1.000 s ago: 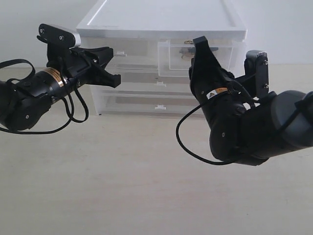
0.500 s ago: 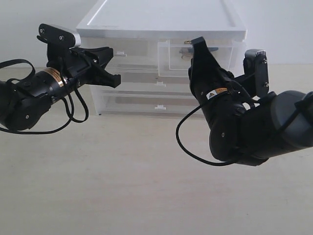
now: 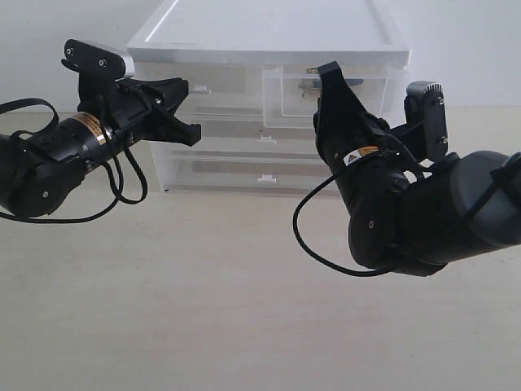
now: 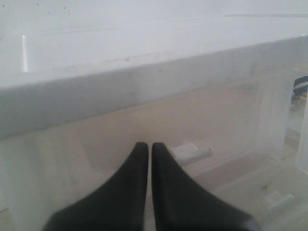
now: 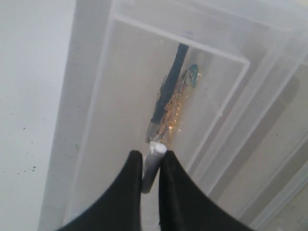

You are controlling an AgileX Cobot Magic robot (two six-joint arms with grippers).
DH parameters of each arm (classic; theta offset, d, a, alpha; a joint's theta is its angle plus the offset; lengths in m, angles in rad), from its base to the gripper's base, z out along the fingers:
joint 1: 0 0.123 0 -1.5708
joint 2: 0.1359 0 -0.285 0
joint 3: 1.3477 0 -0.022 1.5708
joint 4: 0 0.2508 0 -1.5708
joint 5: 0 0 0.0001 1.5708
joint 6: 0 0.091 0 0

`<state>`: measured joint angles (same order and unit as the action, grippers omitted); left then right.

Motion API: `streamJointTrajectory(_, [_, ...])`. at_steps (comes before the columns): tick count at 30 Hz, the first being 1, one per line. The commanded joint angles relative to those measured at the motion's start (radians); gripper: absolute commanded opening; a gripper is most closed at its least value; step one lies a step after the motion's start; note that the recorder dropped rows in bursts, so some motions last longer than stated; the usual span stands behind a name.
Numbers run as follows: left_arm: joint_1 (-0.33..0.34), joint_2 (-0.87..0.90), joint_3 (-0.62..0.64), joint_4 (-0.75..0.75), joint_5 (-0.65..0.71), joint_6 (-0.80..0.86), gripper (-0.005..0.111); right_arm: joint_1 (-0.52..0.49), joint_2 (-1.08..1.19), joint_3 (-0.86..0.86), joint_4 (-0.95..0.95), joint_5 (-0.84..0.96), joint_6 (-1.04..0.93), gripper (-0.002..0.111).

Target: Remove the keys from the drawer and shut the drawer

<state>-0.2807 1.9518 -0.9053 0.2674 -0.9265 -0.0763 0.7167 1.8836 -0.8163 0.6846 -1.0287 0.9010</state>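
- translucent white plastic is seen all round the work: the drawer, the right one of the two half-width ones, is shown pulled part-way out of the cabinet.
- the keys are found inside that drawer, just behind its front wall. in the exterior view they are made out through the clear wall, partly hidden by the right gripper.
- the right gripper is clenched on the tab handle, which is pinched between both fingers on the outer side of the front wall.
- the left gripper is pressed nearly together with nothing between its fingers. it is held before the left-hand twin drawer, well apart from the keys.
- the relation that matters: the keys are placed straight beyond the right gripper's tips, with only the front wall between.
- the long axis of the bunch, marked by the black strap, is laid side to side, running along the front wall.
- the right arm is judged much the nearer.
- the handle would have to be let go and the wall cleared from above before the bunch can be reached.
- a pinch across the strap, not along it, is judged the surer hold.
- whether the drawer is open far enough for the fingers to be lowered in cannot be told.
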Motion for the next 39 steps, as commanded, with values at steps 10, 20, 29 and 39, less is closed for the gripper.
streamJointTrajectory(10, [0.002,0.009,-0.006,-0.016,-0.001,-0.001,0.004,0.011,-0.013,0.002,-0.062,-0.020,-0.081,0.000])
streamJointTrajectory(20, [0.002,0.009,-0.043,-0.016,0.030,0.009,0.004,0.013,-0.035,0.030,-0.088,-0.046,-0.083,0.000])
streamJointTrajectory(29, [0.002,0.009,-0.078,-0.016,0.105,0.009,0.004,0.013,-0.059,0.071,-0.076,-0.065,-0.066,0.000])
streamJointTrajectory(39, [0.002,0.009,-0.078,-0.016,0.107,0.009,0.004,0.041,-0.070,0.071,-0.110,-0.070,-0.066,0.000])
